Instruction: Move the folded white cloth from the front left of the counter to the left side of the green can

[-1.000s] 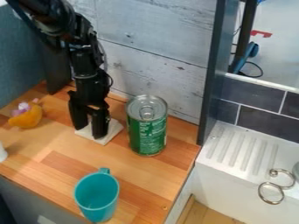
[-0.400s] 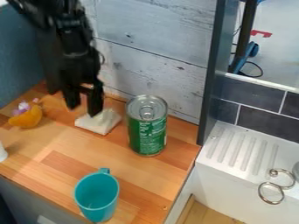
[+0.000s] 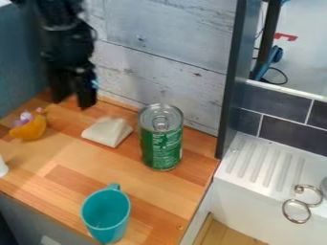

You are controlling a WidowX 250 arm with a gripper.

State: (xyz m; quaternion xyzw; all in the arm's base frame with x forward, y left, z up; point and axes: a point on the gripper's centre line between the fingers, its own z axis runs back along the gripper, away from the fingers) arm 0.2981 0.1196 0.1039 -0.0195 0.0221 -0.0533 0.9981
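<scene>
Lifting up and away to the left, the gripper [image 3: 71,104] is leaving the cloth [image 3: 108,132], which was just beneath its fingers a second ago. Now the gripper is hanging near the wooden counter's [image 3: 76,160] back left corner, its fingers standing apart and grasping nothing.

The cloth is lying on the counter, down and to the right of the gripper, in the same spot as before. It is now showing a raised fold along its back, where it was looking flatter earlier. Just to its right, a green can [image 3: 161,146] is standing upright, its silver lid facing up. Nearer the counter's front edge, a teal mug [image 3: 105,213] is standing upright, its handle pointing toward the back. Over on the left, an orange toy [image 3: 28,130] is resting with small purple and white bits on top.

Behind the counter, a pale plank wall [image 3: 166,52] is rising. To the right, a white sink [image 3: 252,165] is showing its ridged top, with metal rings [image 3: 295,218] sitting at its near side.
</scene>
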